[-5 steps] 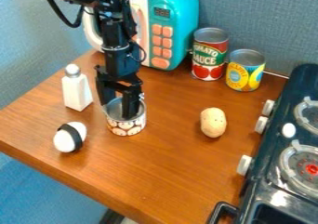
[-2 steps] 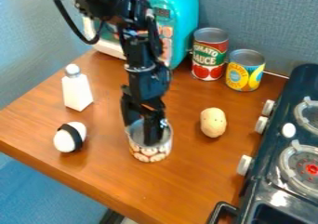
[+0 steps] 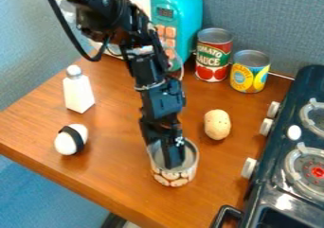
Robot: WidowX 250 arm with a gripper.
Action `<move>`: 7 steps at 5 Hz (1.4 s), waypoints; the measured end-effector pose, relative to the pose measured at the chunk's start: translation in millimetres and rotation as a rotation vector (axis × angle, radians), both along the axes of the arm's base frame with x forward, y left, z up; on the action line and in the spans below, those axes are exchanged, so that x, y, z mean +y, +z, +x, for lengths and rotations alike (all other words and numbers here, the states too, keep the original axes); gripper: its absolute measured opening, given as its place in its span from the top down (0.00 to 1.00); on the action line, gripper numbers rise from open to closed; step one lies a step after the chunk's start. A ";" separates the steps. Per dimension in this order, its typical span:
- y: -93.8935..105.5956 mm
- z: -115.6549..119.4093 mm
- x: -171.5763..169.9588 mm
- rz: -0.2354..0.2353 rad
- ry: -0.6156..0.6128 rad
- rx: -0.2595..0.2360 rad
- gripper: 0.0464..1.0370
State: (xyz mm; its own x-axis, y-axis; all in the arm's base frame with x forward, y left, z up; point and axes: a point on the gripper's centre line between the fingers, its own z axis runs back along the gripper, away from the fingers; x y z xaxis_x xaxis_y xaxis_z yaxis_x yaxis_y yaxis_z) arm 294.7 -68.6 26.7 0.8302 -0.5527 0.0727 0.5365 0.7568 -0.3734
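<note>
The black gripper (image 3: pixel 171 160) hangs down at a slant from the upper left, its lower end inside an open-topped can (image 3: pixel 175 176) with a label of pale, rounded shapes. Whether the pincer is spread, pressed together or pinching the can's wall, I cannot tell. The can is upright, over the part of the wooden tabletop (image 3: pixel 126 189) between its middle and its front edge. A potato (image 3: pixel 217 125) lies behind the can and to its right, near the tabletop's right edge beside the toy stove (image 3: pixel 273 151). Near the left edge stands a white shaker (image 3: pixel 78 93) with a grey cap; in front of it, towards the front edge, lies a white egg-shaped piece (image 3: pixel 66 143) with a black band. Along the back edge are a teal and white toy microwave (image 3: pixel 186 19), a red and green tin (image 3: pixel 214 57) and a yellow and blue tin (image 3: pixel 249 73)
</note>
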 end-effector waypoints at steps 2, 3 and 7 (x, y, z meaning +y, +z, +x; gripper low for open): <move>45.2 0.9 35.0 0.080 0.121 -0.075 0.04; 66.2 11.6 46.2 0.149 0.155 -0.130 0.04; 70.1 31.8 136.3 0.283 0.487 -0.079 0.04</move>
